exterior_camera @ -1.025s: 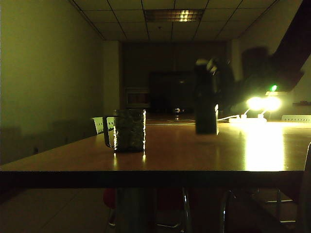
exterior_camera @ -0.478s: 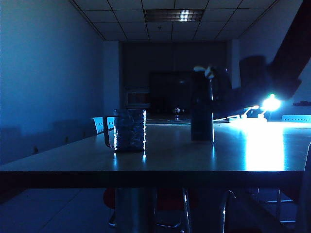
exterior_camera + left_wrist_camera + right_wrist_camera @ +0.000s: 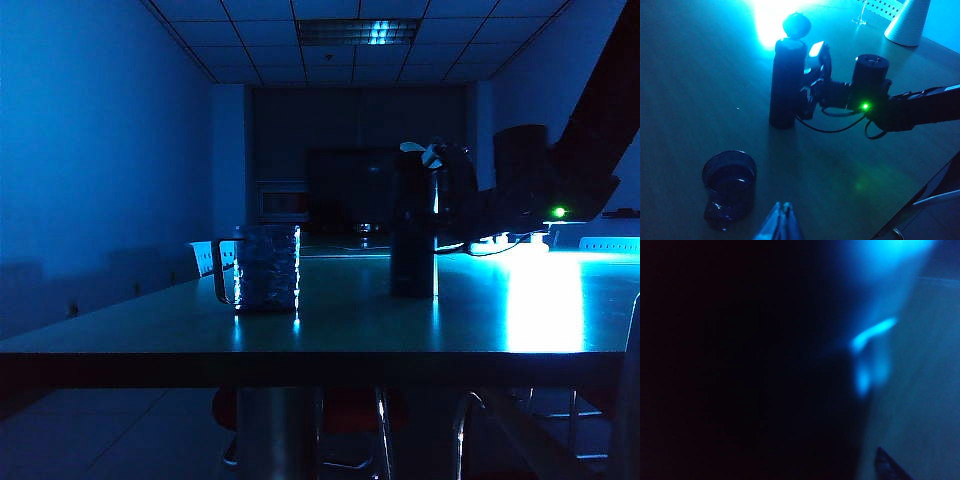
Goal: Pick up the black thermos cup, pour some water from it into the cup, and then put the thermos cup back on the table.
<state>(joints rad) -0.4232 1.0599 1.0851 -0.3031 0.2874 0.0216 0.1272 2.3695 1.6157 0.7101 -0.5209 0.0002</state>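
On the left of the table (image 3: 140, 325) we see the cup (image 3: 267, 267), a short see-through mug with a bumpy wall and its dark loop handle turned to the left. From the left wrist view the cup (image 3: 729, 179) looks to have some liquid in it, though the dim blue light keeps us from judging how much. The left gripper (image 3: 782, 223) hangs high above the table, well away from that cup, its two fingertips pressed together on nothing.

Further right, well apart from the cup, the black thermos cup (image 3: 413, 225) stands upright on the table with its lid flipped up. We cannot see inside it.

Right of it, the right gripper (image 3: 810, 82) sits at the flask's upper half, one finger on either side of it. The pictures do not tell us whether the fingers still press the flask or have let go; the right wrist view is almost wholly dark.
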